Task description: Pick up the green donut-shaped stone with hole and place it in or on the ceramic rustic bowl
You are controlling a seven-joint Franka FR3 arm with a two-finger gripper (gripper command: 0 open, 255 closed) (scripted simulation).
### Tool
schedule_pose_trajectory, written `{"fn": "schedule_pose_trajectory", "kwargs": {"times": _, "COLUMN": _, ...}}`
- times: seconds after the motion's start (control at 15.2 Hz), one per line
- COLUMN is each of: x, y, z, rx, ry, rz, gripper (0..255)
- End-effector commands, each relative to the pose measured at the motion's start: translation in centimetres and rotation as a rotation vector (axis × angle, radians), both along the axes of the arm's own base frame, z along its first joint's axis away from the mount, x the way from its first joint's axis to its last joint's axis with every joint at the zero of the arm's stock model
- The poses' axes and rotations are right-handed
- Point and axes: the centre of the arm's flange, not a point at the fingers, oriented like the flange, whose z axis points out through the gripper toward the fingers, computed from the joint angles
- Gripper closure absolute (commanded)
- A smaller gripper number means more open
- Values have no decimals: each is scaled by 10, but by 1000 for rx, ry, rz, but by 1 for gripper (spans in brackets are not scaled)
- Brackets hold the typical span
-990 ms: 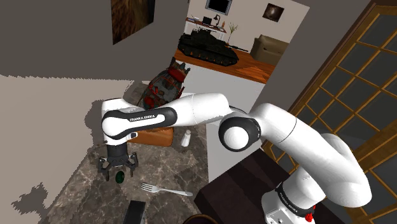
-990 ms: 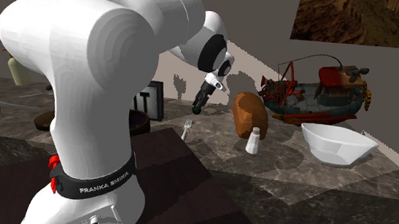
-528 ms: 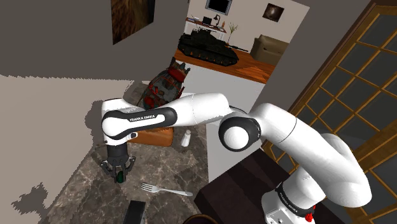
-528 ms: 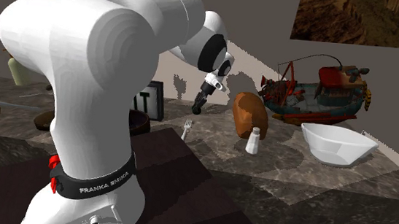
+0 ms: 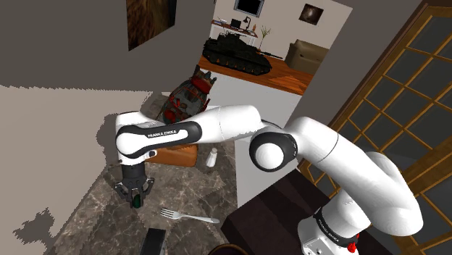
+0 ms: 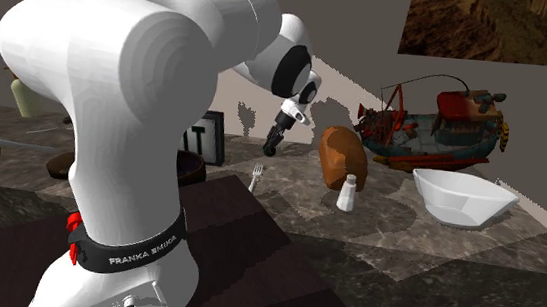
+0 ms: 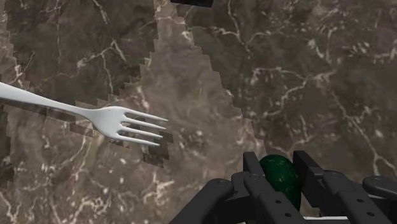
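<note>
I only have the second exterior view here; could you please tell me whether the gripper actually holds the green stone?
Observer: Yes. In the wrist view the gripper is shut on the green stone, clasping it from both sides.
Operator: Thank you. Is the fork touching it?
Observer: No. The fork lies apart from the stone, with bare marble table between them.
</note>
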Motion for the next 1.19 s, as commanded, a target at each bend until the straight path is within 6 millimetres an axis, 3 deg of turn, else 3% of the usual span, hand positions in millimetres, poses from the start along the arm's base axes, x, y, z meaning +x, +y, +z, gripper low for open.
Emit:
{"fn": "schedule_pose_trajectory", "kwargs": {"times": 0.0, "x": 0, "y": 0, "z": 8, "rx": 0, "ry": 0, "rz": 0, "gripper": 255}}
{"fn": "schedule_pose_trajectory", "kwargs": {"times": 1.12, "x": 0, "y": 0, "z": 98, "rx": 0, "ry": 0, "rz": 0, "gripper": 255}}
